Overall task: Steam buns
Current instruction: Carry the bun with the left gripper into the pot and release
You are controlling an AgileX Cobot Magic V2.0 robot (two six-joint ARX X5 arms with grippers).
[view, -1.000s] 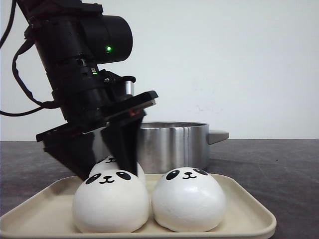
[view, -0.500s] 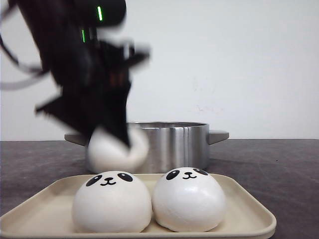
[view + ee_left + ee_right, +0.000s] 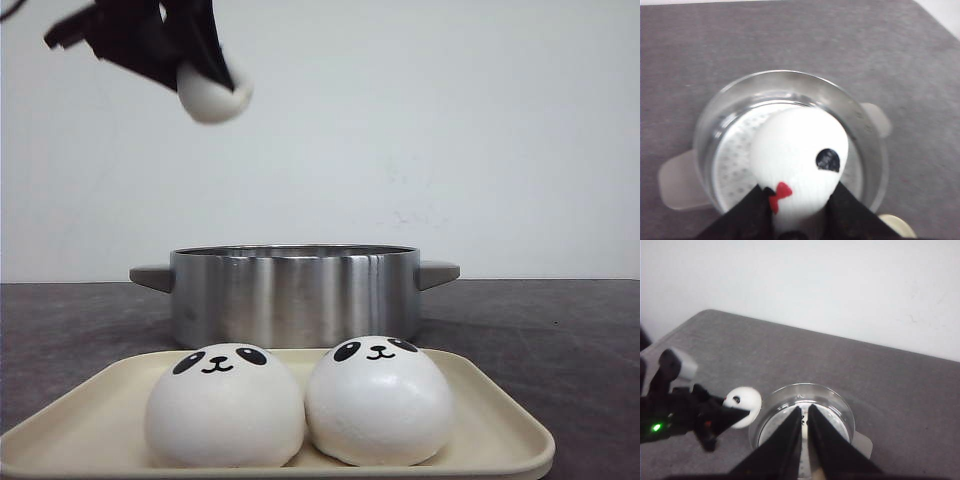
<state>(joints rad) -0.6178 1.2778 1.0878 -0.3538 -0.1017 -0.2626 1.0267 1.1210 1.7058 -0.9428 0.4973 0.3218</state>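
Observation:
My left gripper point(image 3: 200, 70) hangs high at the upper left, shut on a white panda bun point(image 3: 213, 95). In the left wrist view that bun point(image 3: 800, 155) sits between the black fingers point(image 3: 747, 210), above the open steel pot point(image 3: 867, 150) with a perforated steamer plate point(image 3: 735, 160) inside. Two more panda buns point(image 3: 225, 405) point(image 3: 378, 400) rest side by side on the beige tray point(image 3: 490, 425), faces toward the front camera. My right gripper point(image 3: 805, 410) is shut with nothing in it, held high above the pot point(image 3: 840, 402); it does not show in the front view.
The pot point(image 3: 295, 295) stands on the dark grey table point(image 3: 560, 330) just behind the tray, with a handle sticking out on each side. A white wall lies behind. In the right wrist view the left arm point(image 3: 675, 410) is beside the pot.
The left gripper closed on the rear bun on the tray and lifted it up and back, from tray level to high above the pot's height. The other two buns stayed put.

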